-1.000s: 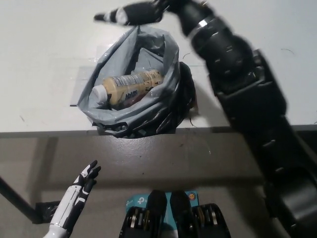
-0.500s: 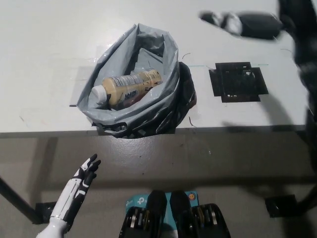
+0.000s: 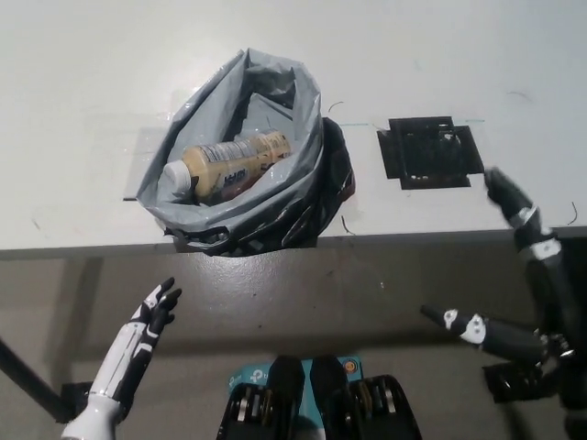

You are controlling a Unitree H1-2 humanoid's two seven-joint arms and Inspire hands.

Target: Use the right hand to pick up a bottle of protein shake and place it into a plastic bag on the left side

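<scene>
The protein shake bottle (image 3: 227, 163) lies on its side inside the grey plastic bag (image 3: 275, 197), white cap toward the left, label up, and the bag sits open-mouthed on the white surface (image 3: 83, 82) near its front edge. What has changed in the last second is the black right hand (image 3: 514, 266): a moment ago it was stretched over the far rim of the bag, then it swung away to the right above the surface, and now it has dropped back to the lower right, off the front edge and well apart from the bag. Its fingers are spread wide with nothing between them. The bottle looks to be in the same place in the bag throughout, so I'd judge the release is complete and the placing part of the task is done; what remains looks like the arm simply settling back to rest. The white left hand (image 3: 145, 323) hangs low at the left, below the surface edge, fingers apart and empty, taking no part. To the right of the bag a black square marker (image 3: 431, 151) lies bare on the surface, nothing standing on it.
</scene>
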